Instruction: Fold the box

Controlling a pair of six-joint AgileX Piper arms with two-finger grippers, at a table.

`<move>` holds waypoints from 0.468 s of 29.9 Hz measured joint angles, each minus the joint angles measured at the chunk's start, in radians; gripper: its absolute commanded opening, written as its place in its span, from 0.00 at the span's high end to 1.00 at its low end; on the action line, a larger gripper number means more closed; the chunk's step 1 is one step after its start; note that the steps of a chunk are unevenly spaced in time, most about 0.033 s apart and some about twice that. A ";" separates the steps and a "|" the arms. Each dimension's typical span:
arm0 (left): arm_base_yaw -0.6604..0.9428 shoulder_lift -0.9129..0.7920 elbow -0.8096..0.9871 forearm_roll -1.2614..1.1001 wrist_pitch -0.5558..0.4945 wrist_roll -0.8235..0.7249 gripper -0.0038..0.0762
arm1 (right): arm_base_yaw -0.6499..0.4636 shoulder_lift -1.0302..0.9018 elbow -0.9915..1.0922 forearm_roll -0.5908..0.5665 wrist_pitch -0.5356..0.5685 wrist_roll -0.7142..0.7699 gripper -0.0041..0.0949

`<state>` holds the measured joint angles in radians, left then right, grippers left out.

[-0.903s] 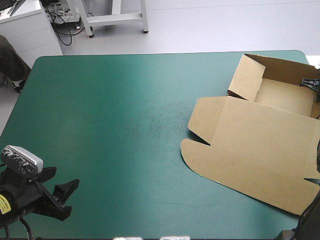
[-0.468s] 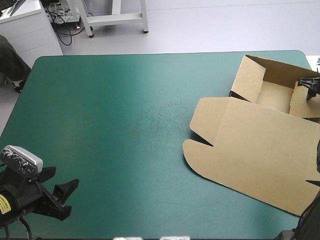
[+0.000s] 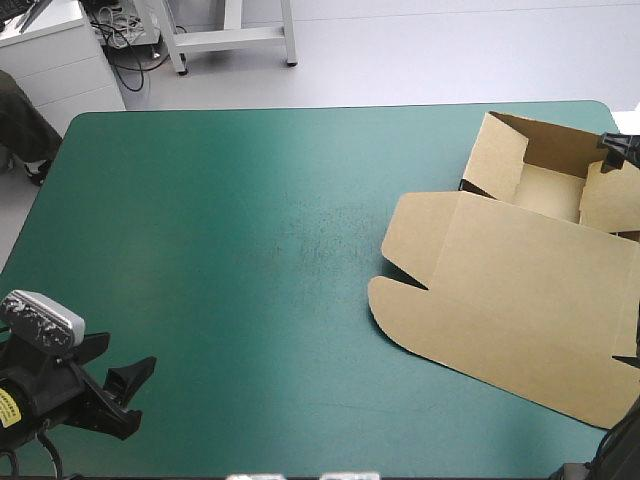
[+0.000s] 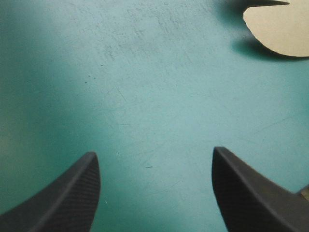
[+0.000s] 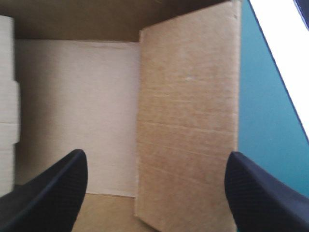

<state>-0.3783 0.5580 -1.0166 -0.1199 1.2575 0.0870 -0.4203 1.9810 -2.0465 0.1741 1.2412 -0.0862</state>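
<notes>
Brown board forms the box [image 3: 520, 290], which lies along the right edge of the surface [image 3: 220, 250]. Its walls are partly raised by the far right corner, and the lid [image 3: 500, 320] lies flat toward the near edge. The right claw [image 5: 155, 159] hangs over the tray, fingers apart, above the side flap [image 5: 188, 121]. That flap tilts inward and appears not yet seated.

Moving on to the box's far wall is the likely step in hand. The claw should press evenly on that wall's free edge without pushing the box off the edge.

The left claw [image 4: 154, 157], fingers apart, stands over bare cover at the near left corner.
</notes>
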 measured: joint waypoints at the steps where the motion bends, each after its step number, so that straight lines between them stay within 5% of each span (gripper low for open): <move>1: 0.000 0.000 0.000 0.008 -0.001 0.000 0.36 | 0.006 -0.019 -0.001 0.020 0.000 0.000 0.28; 14: 0.000 0.000 0.000 0.120 -0.081 0.000 0.36 | 0.334 -0.279 -0.001 0.082 0.004 -0.048 0.38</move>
<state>-0.3783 0.5580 -1.0166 0.0000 1.1764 0.0870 -0.0859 1.7019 -2.0474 0.2564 1.2453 -0.1344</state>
